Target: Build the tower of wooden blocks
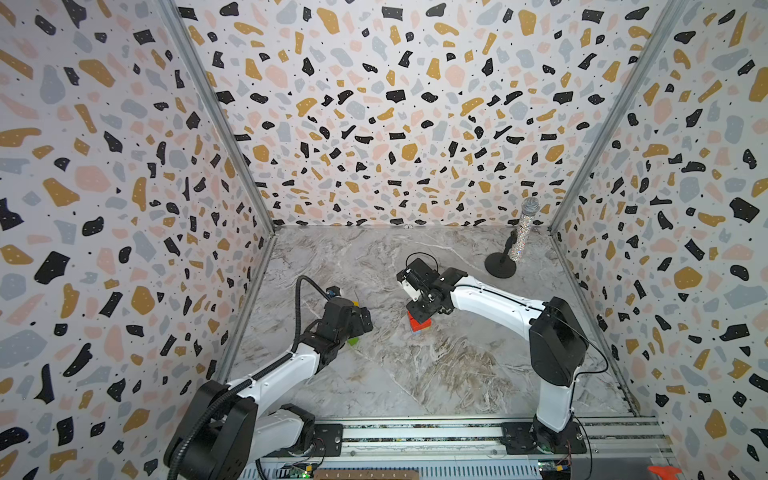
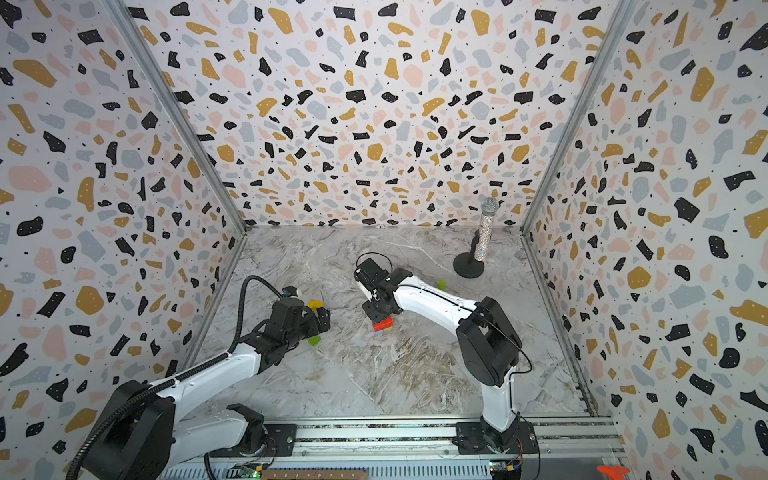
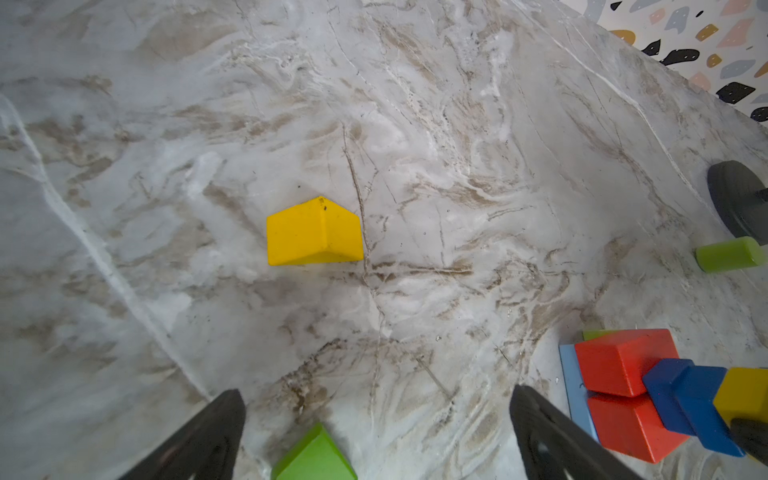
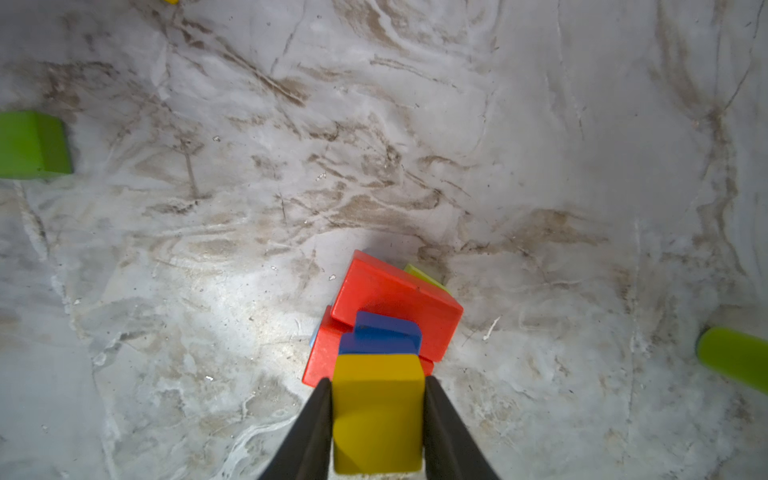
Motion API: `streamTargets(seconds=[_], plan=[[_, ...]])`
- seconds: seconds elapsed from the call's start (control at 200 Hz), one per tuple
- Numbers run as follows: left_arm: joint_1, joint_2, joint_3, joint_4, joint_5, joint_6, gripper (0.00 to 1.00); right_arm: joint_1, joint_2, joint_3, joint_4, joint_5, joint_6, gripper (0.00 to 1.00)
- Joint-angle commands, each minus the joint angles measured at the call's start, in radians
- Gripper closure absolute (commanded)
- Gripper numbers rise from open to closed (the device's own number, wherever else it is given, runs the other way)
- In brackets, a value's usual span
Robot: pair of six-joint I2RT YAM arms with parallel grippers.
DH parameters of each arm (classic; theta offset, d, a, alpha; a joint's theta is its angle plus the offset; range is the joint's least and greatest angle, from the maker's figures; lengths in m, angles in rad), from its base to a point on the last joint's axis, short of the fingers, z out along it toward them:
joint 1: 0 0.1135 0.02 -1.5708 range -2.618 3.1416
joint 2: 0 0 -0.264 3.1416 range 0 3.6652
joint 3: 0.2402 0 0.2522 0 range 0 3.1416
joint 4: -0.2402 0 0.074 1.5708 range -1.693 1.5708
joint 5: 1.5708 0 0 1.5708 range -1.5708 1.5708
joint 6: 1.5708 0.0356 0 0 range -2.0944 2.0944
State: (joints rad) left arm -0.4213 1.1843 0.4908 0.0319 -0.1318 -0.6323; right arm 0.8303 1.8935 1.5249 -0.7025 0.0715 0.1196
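Note:
The tower (image 4: 395, 299) stands mid-table: a light blue slab and a green piece at the bottom, two red bricks, then blue blocks (image 3: 698, 399). On top sits a yellow block (image 4: 378, 407), and my right gripper (image 4: 378, 380) is opening around it, one finger at each side. In both top views that gripper (image 1: 419, 316) covers the tower's top (image 2: 383, 324). My left gripper (image 3: 376, 390) hangs open over the table, left of the tower. A green block (image 3: 314, 455) lies below its fingers, untouched. A loose yellow block (image 3: 314, 232) lies beyond them.
A green cylinder (image 3: 729, 254) lies right of the tower, near the black round stand (image 1: 500, 266) of a glittery microphone (image 1: 525, 232) at the back right. Patterned walls close in three sides; the arms' rail (image 1: 415, 432) runs along the front.

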Motion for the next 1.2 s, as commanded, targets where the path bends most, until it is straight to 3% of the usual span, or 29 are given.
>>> streamTargets(seconds=[0.0,0.275,0.601,0.931,1.196], plan=[[-0.003,-0.011,-0.008,0.033,-0.008,0.005,0.0,-0.003,0.005,0.023,-0.011,0.004,0.012,0.61],[-0.003,-0.011,-0.006,0.034,-0.008,0.005,0.0,-0.003,0.004,0.031,-0.012,0.013,0.014,0.59],[-0.002,-0.024,0.013,0.004,-0.009,0.006,0.0,-0.002,-0.023,0.058,-0.016,0.026,0.015,0.45],[0.002,-0.098,0.14,-0.18,-0.06,-0.002,0.0,0.007,-0.077,0.116,-0.06,0.034,0.02,0.43],[0.095,-0.21,0.194,-0.301,-0.02,0.019,0.0,0.065,-0.063,0.201,-0.112,0.051,0.024,0.44]])
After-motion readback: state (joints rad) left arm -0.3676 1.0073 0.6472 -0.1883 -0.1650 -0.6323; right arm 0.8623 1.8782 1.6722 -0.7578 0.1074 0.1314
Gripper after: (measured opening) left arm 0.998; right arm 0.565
